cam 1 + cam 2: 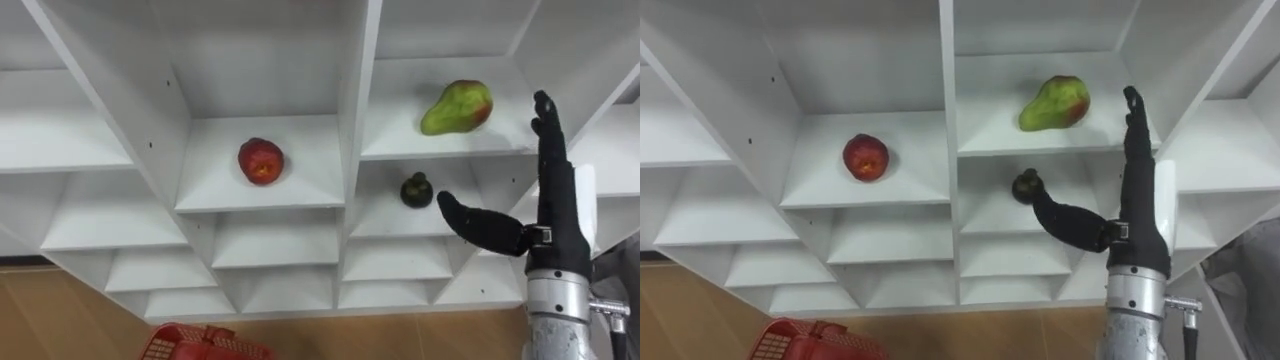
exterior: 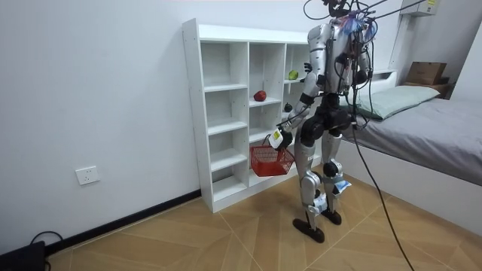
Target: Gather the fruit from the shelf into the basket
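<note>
At the frame's right, the right robot hand stands upright and empty, fingers straight, thumb spread toward the dark fruit nearby.

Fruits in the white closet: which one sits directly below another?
The small dark round fruit, one shelf beneath the green-red pear; the round red fruit sits alone in the neighbouring column.

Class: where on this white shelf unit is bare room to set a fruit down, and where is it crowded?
Bare: the left column of the white shelf unit, and the compartments below the round red apple and below the small dark round fruit. Crowded: the right column, where the open black right hand stands beside the green-red pear and the dark fruit.
</note>
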